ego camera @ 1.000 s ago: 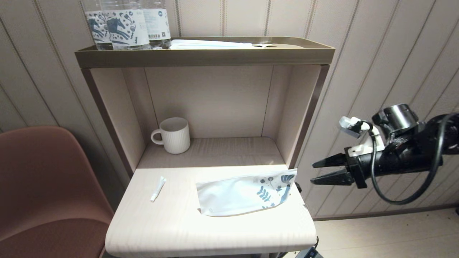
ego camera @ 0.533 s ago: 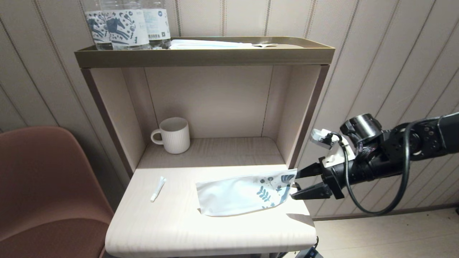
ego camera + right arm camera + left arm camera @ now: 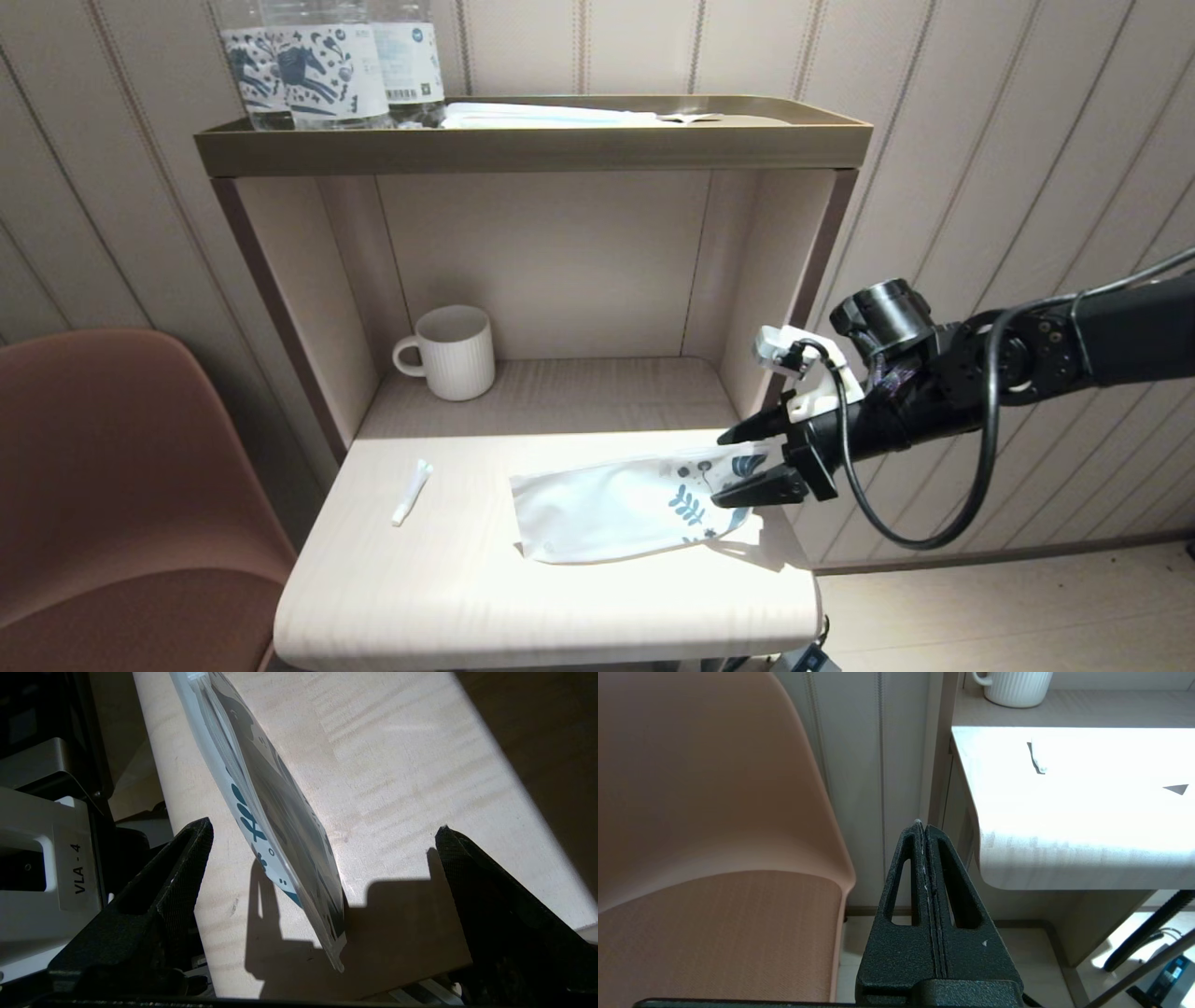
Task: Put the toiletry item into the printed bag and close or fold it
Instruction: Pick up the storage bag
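Straddling the printed bag's (image 3: 635, 504) floral end, right gripper (image 3: 733, 464) fingers gape wide, holding nothing.

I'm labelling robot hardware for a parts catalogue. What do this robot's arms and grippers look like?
The right arm is black, with a round black cap on the wrist, a white bracket and a looping black cable. The right gripper has black tapered, textured jaws. The left gripper is the same black, with slotted triangular jaws.

The right gripper (image 3: 726, 467) reaches in from the right with its jaws wide apart, while the left gripper (image 3: 923, 828) hangs low, pressed closed.
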